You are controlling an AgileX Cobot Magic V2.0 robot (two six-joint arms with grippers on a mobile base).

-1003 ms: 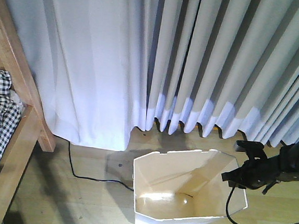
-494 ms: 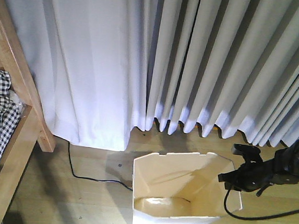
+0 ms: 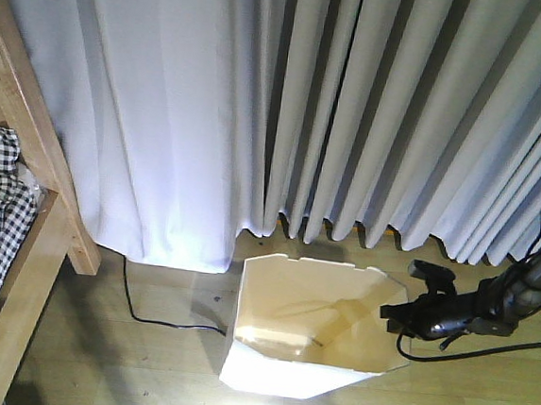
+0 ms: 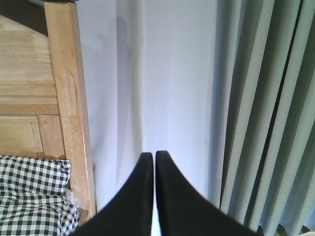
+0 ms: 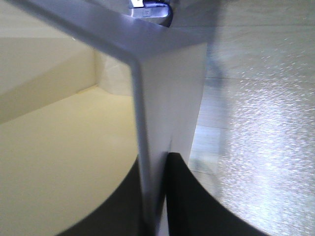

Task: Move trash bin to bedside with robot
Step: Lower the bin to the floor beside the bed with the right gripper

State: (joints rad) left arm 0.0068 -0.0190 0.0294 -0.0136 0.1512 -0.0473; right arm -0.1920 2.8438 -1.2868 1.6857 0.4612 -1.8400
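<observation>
white plastic, the trash bin (image 3: pixel 278 381) now sits a little further left on the floor (image 3: pixel 141 381) than a second ago, nearer the bed (image 3: pixel 56 212) yet still well apart from it. our right pincer (image 3: pixel 398 318) clamps the bin's right rim wall, so we judge the drag is working, with more leftward travel needed. the left pincer (image 4: pixel 155 164) has its tips pressed together, empty.

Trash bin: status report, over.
Left gripper shut, empty. Right gripper shut on trash bin wall. Bed not reached; cable on floor between.
</observation>
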